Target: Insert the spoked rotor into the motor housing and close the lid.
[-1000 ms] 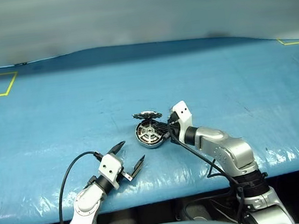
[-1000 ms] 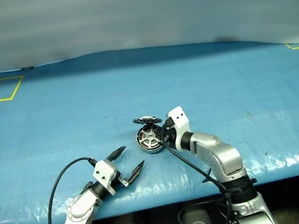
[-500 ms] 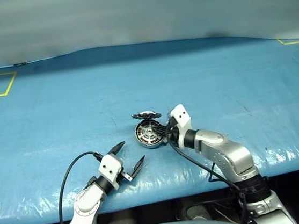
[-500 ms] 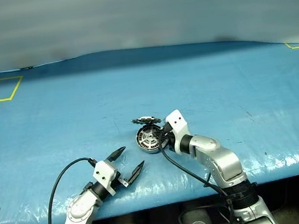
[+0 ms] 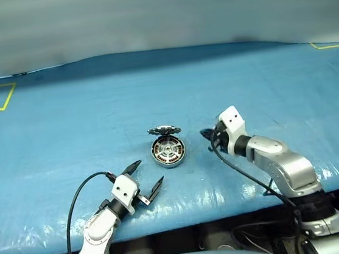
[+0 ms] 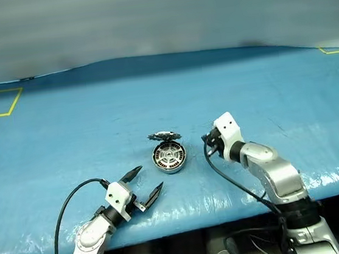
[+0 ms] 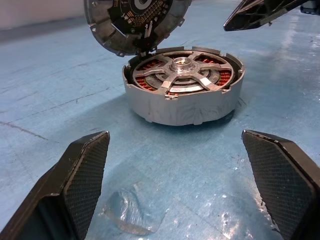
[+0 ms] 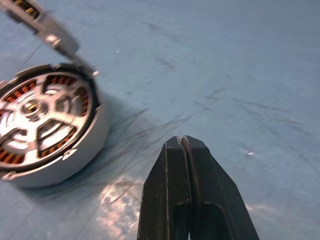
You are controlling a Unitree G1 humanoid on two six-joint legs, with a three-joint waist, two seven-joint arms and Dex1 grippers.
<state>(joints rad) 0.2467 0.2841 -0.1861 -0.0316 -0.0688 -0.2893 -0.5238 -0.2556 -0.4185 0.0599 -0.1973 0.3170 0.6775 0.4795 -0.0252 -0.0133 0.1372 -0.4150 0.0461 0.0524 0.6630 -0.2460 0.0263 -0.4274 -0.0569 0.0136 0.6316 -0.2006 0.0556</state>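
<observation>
Rotor (image 7: pixel 182 75) sits seated in the motor housing (image 5: pixel 168 151) mid-table, lid (image 5: pixel 164 130) standing open at its 12 o'clock edge, the empty, pinched-shut right gripper (image 5: pixel 208 141) farther off at 3 o'clock, the wide-open, empty left gripper (image 5: pixel 146 177) at 7.

No text, label, brand, number or sign could be read anywhere in these views. The inner face of the lid (image 7: pixel 135 20), standing up beyond the left gripper's fingers (image 7: pixel 80 180), carried small pale markings, but they were too fine to make out.
</observation>
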